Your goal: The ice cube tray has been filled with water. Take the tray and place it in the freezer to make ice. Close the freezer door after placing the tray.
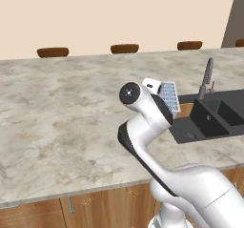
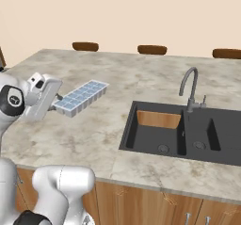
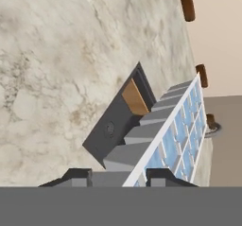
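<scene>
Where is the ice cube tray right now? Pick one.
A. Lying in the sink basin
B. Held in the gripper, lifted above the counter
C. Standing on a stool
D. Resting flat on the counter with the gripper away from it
B: in the right base view the gripper holds one end of the ice cube tray clear above the counter, left of the sink.

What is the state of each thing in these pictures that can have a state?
ice cube tray: lifted off the counter, held at one end, cells filled with pale blue water
tool: shut on the ice cube tray
faucet: no water running
sink: looks dry, a brown board inside
</scene>
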Robot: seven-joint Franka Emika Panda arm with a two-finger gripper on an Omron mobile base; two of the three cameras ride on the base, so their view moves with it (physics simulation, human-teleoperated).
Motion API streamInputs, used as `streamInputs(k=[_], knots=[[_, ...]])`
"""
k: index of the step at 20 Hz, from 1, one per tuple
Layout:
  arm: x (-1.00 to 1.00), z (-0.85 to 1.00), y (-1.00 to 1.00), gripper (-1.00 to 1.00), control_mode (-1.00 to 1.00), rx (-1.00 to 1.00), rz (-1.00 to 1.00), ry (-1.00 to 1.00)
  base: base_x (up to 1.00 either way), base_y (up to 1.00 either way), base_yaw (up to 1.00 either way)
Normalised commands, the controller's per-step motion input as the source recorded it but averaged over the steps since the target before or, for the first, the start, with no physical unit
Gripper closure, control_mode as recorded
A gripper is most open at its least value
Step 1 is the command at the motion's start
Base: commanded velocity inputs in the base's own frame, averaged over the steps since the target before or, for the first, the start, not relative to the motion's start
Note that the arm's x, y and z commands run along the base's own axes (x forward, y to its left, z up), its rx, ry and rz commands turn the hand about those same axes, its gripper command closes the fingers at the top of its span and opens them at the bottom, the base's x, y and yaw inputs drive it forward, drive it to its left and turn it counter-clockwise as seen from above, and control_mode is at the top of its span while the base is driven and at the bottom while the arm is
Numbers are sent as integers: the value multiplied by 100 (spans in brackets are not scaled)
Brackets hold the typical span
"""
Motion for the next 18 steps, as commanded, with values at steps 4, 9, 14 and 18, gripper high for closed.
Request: streamInputs(k=[4,9,14,18], knots=[[-32,26,-54,100,-100,0,0,-5,0,0,0],[-36,29,-16,100,-100,0,0,-1,0,0,0],[-37,10,-5,100,-100,0,0,0,0,0,0],[-13,0,-7,100,-100,0,0,0,0,0,0]])
